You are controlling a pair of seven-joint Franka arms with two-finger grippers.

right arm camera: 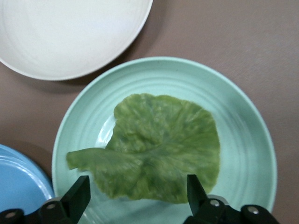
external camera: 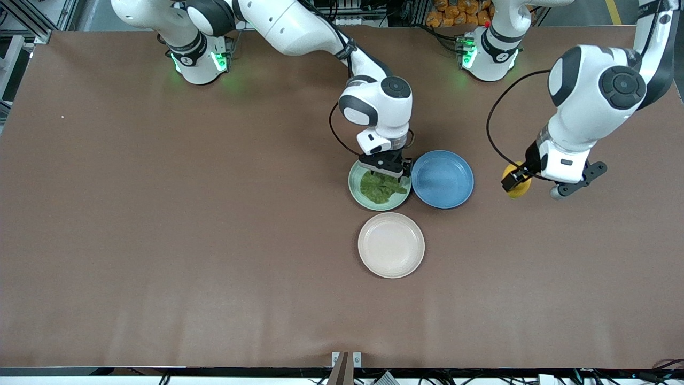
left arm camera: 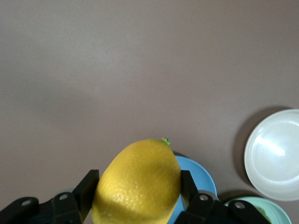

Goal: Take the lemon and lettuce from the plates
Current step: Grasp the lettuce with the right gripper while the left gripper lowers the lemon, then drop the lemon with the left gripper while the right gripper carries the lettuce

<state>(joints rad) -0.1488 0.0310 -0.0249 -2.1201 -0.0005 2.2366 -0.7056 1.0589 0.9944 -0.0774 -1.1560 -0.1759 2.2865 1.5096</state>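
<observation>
One lemon (left arm camera: 138,184) between left gripper (left arm camera: 138,189) fingers

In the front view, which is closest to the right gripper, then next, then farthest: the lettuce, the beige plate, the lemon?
From the right gripper:
1. Lettuce, directly under it on the mint plate.
2. Beige plate, nearer the camera.
3. Lemon, held in the left gripper toward the left arm's end.
</observation>
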